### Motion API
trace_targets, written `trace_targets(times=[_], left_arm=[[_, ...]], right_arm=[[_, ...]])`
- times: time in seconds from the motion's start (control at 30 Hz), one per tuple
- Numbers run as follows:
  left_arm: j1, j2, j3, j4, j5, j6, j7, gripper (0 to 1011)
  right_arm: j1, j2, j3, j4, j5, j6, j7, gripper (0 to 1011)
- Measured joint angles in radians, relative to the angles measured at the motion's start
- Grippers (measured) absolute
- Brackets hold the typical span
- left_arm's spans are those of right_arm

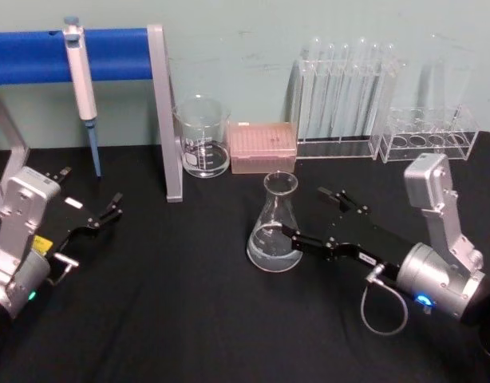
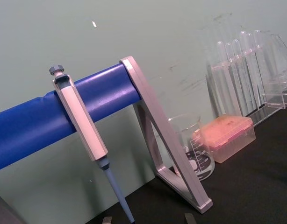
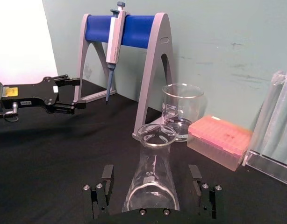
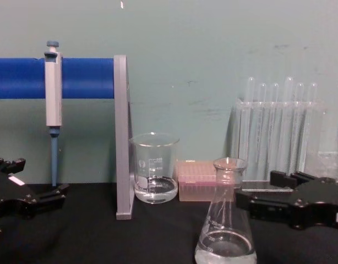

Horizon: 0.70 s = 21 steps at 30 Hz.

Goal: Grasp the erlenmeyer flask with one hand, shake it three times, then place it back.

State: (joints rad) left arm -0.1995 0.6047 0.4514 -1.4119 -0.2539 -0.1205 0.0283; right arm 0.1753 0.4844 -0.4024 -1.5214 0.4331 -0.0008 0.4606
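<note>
The erlenmeyer flask [image 1: 274, 227] stands upright on the black table, clear glass with a little liquid at its base. My right gripper [image 1: 305, 214] reaches in from the right, open, with one finger on each side of the flask's upper part. In the right wrist view the flask [image 3: 153, 177] sits between the two fingers [image 3: 107, 176], with small gaps on both sides. In the chest view the flask [image 4: 227, 220] stands just left of the right gripper [image 4: 260, 190]. My left gripper [image 1: 109, 209] rests open at the far left, away from the flask.
A glass beaker [image 1: 203, 137] and a pink tip box [image 1: 262, 148] stand behind the flask. A pipette [image 1: 81, 80] hangs on the blue-barred stand [image 1: 163, 112] at the back left. Test tube racks [image 1: 345, 100] line the back right.
</note>
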Motion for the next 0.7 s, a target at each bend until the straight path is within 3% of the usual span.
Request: trace_targets(times=[0.7], left_arm=[[0.000,0.000,0.000,0.000,0.000,0.000,0.000,1001]], right_arm=[[0.074,-0.110,-0.022,0.099,-0.102,-0.008,-0.040,1002]])
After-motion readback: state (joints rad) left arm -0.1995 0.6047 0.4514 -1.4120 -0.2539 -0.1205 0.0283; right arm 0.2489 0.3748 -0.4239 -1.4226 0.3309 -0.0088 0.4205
